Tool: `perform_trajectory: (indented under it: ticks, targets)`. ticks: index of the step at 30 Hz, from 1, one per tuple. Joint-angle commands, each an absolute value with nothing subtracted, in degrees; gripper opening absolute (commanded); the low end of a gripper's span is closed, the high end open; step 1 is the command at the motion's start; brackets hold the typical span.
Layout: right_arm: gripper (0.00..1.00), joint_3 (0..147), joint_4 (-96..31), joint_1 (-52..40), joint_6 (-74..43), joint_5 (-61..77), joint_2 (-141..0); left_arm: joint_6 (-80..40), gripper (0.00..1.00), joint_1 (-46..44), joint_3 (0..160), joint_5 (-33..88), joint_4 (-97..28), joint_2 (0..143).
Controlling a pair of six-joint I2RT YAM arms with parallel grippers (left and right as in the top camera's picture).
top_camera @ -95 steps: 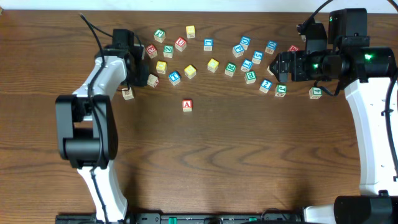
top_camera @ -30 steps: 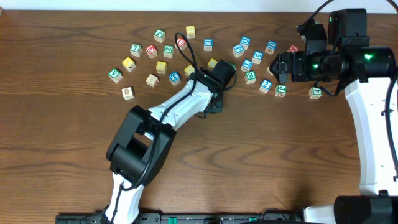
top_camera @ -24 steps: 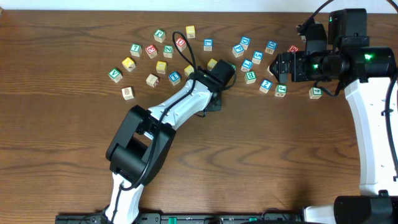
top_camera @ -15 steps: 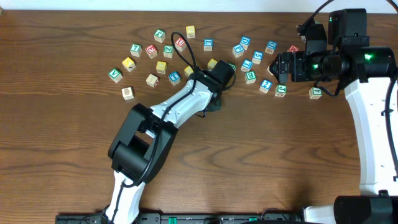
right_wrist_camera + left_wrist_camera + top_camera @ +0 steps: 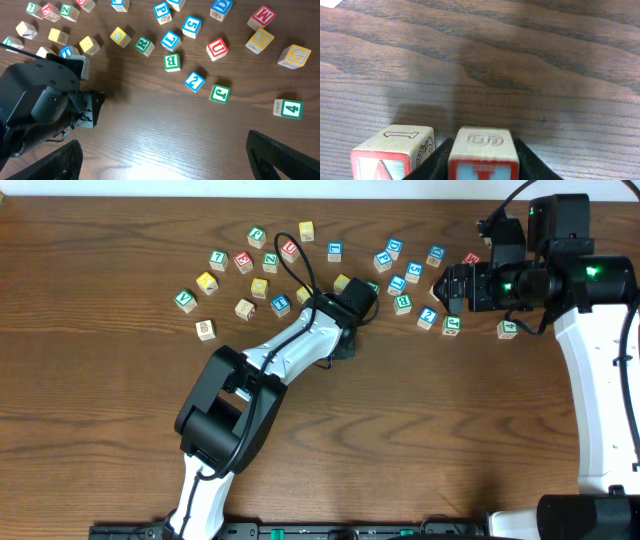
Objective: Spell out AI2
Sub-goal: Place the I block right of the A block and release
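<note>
Lettering on centre block [image 5: 483, 150] half offscreen.

tbh worktop [image 5: 450, 430] is dark brown w/ wavy grain, left arm [image 5: 290, 350] & right arm [image 5: 600, 380] white + black, blocks by the far edge are pale wood w/ colour faces, e.g. blue 2 block [image 5: 194, 81], green 4 block [image 5: 288, 109], red U block [image 5: 217, 49], & held block [image 5: 483, 155] has red border, light-blue face.
</note>
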State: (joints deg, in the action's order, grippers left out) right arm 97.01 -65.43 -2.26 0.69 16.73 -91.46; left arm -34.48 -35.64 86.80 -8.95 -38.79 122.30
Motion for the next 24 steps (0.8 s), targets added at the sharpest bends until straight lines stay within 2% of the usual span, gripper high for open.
perform_trajectory:
  ticks: [1,12,18,24]
  targets:
    - [0.99,97.7,-65.6,-2.7,1.3,16.6,-91.5,-34.8,0.38,-35.4,86.5,-9.7,-38.9,122.8]
    - [0.99,97.7,-65.6,-2.7,1.3,16.6,-91.5,-34.8,0.39,-35.3,86.6,-9.5,-39.2,122.6]
    - [0.99,97.7,-65.6,-2.7,1.3,16.6,-91.5,-33.2,0.43,-35.2,88.1,-9.5,-41.7,119.3]
    - [0.99,97.7,-65.6,-2.7,1.3,16.6,-91.5,-29.2,0.52,-35.0,88.1,-9.5,-43.5,112.3]
